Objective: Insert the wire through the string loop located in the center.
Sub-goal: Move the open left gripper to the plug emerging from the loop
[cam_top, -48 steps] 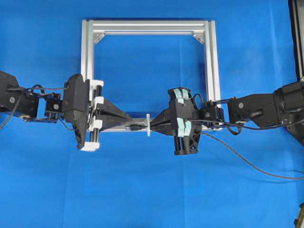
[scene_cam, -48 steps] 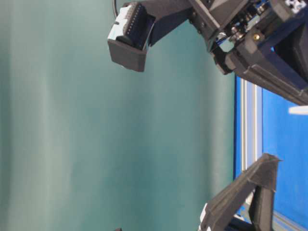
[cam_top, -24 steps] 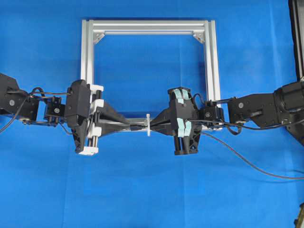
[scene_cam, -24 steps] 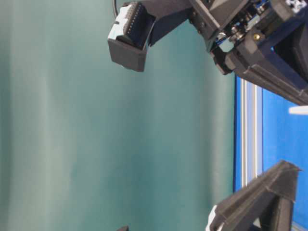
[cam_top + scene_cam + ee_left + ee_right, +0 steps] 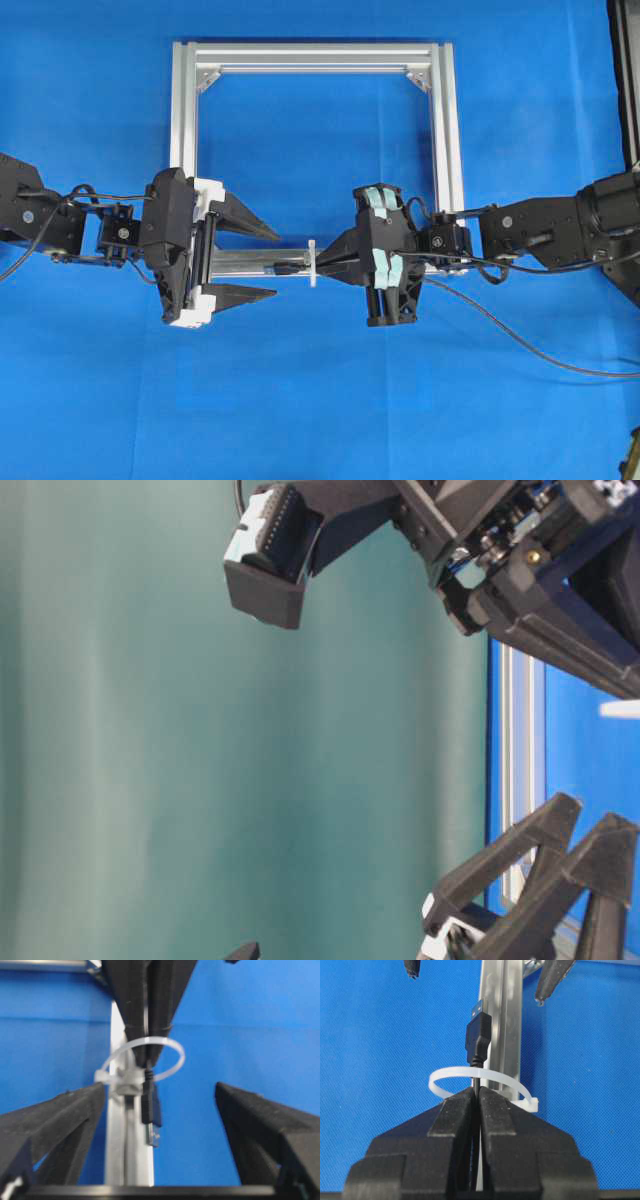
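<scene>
The wire (image 5: 479, 1040) passes through the string loop (image 5: 479, 1085), which stands up from the front bar of the silver frame (image 5: 187, 110) near the middle of that bar. In the right wrist view the black plug and its metal tip have cleared the white ring and point away from the right gripper (image 5: 479, 1102), whose jaws are pressed together on the thin cable just behind the loop. The left wrist view shows the same arrangement from the far side: the plug (image 5: 151, 1115) hangs on the near side of the ring, with the cable running back through it into the clamped black fingers (image 5: 132, 1000) of the opposite arm. The left gripper (image 5: 262, 263) has its jaws spread wide, one finger on each side of the frame bar, with the plug lying in the gap between them and touched by neither. In the overhead view the loop (image 5: 312, 263) sits between the two grippers, the right one close against it and the left one's fingertips a little short of it. The rest of the cable (image 5: 520, 340) trails away from the right arm over the blue desk (image 5: 300, 420) towards the right edge.
</scene>
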`<state>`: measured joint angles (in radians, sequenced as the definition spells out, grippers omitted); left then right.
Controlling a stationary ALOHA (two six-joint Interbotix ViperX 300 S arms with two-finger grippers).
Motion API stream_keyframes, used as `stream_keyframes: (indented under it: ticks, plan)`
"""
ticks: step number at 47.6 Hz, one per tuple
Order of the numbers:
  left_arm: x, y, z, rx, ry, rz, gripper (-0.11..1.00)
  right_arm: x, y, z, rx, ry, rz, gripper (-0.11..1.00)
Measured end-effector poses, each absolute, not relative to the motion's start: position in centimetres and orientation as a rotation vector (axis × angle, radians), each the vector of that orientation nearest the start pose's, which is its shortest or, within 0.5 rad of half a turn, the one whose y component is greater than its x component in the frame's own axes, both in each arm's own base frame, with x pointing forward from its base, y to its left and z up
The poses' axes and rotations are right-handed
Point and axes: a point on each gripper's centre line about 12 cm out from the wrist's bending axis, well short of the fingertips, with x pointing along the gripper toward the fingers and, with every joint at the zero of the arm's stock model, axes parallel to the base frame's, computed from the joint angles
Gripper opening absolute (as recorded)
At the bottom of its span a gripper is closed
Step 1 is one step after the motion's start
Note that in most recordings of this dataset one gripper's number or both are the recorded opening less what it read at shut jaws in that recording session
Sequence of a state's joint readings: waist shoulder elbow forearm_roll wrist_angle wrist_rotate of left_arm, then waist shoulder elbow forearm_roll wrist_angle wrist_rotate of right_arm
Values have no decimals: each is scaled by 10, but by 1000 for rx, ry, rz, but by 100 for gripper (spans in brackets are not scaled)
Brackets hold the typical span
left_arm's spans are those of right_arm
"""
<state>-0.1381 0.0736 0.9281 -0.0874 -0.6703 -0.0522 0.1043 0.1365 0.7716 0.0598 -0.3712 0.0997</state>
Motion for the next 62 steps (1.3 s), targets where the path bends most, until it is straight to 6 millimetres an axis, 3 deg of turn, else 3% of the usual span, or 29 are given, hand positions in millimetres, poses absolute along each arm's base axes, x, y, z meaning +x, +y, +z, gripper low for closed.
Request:
stream_keyframes:
  ticks: [9,25,62]
  plan:
    - [356,-43,127,-88,362,-63,93,384,38,119,118,542,39,-2]
    - [365,-45,103,-85,448,-60,93,384,36,119,120,540,33,-2]
    - [368,-46,103,-85,448,-60,93,384,36,119,121,541,34,-2]
